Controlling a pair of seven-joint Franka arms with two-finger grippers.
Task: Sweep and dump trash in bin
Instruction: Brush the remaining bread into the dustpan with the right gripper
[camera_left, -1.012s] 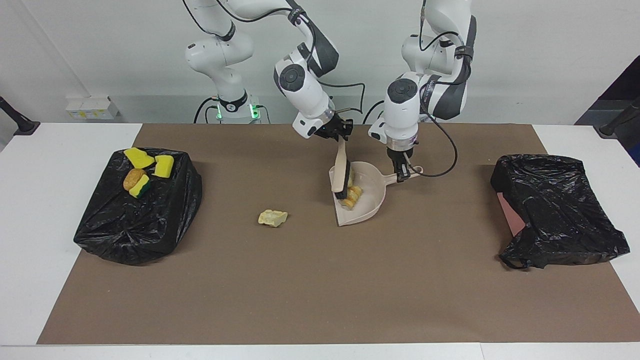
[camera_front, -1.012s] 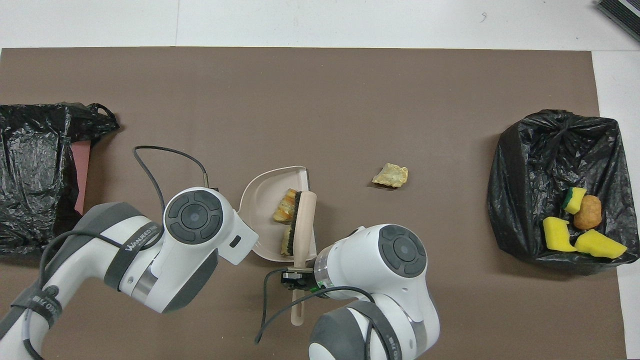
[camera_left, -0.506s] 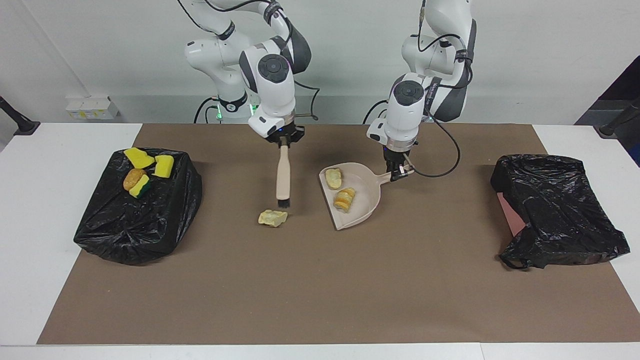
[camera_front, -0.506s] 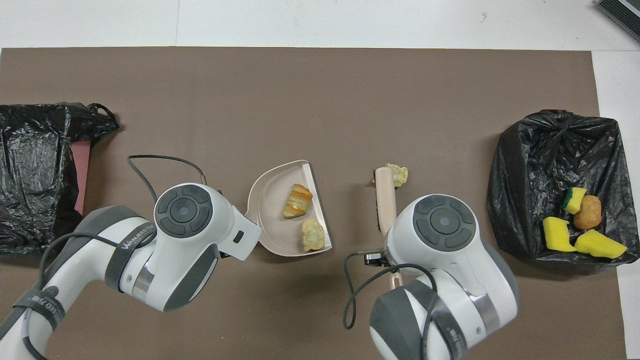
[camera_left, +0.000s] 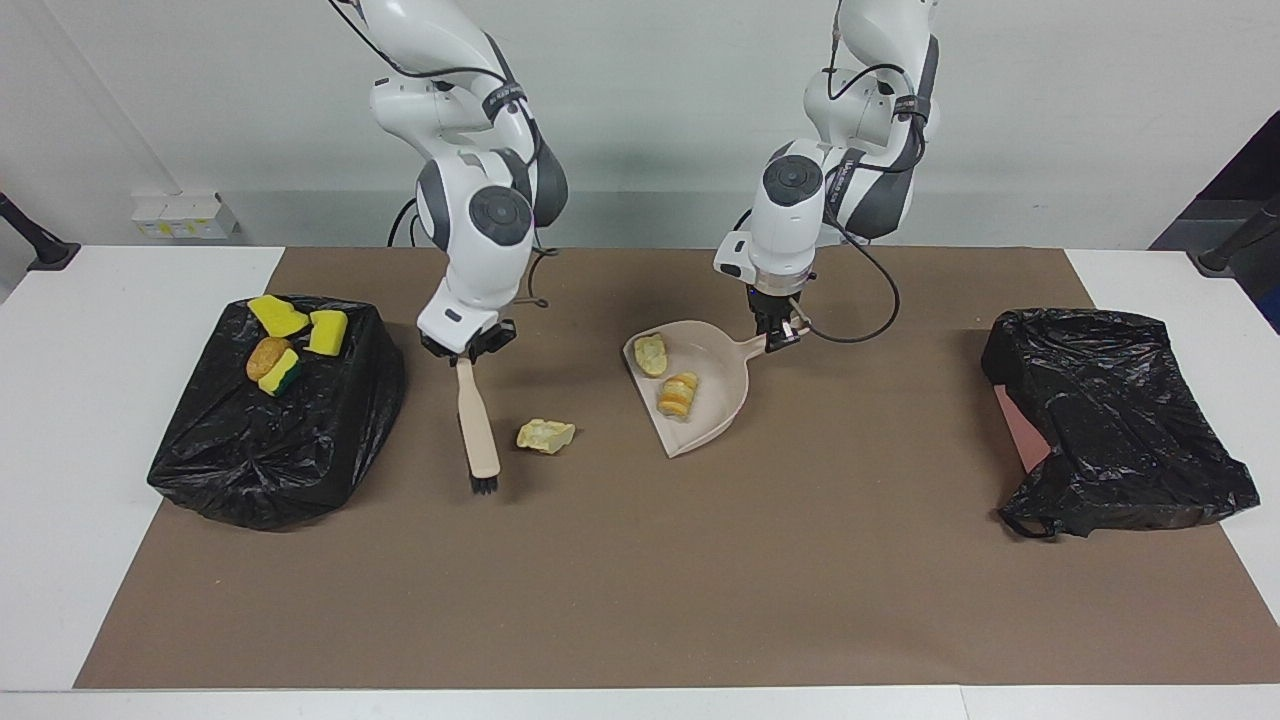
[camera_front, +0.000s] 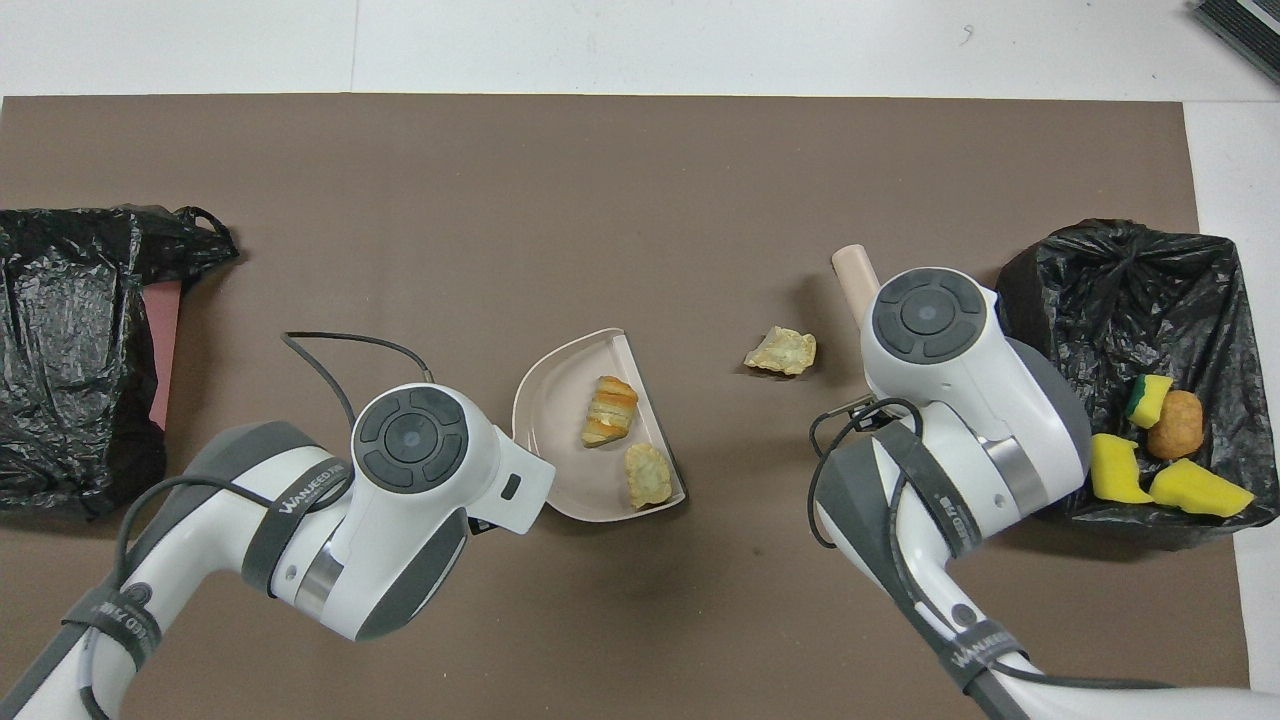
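A beige dustpan (camera_left: 716, 383) (camera_front: 556, 425) carries two bread-like pieces of trash (camera_left: 678, 394) (camera_front: 610, 410). My left gripper (camera_left: 777, 336) is shut on its handle. One pale crusty scrap (camera_left: 545, 435) (camera_front: 781, 350) lies loose on the brown mat between dustpan and bin. My right gripper (camera_left: 467, 350) is shut on the beige brush (camera_left: 478, 430) (camera_front: 853, 272), which hangs bristles down beside that scrap, toward the bin. The bin (camera_left: 280, 450) (camera_front: 1100, 290) is a black bag at the right arm's end, with yellow sponge pieces (camera_left: 328, 331) and a brown lump on it.
A second crumpled black bag (camera_left: 1110, 420) (camera_front: 70, 350) over something pink lies at the left arm's end. The brown mat (camera_left: 640, 580) covers most of the white table. In the overhead view the arms' bodies hide both grippers.
My right gripper has carried the brush out of the dustpan, over the loose scrap, to the bin side of it. My left gripper has shifted the dustpan slightly toward the scrap.
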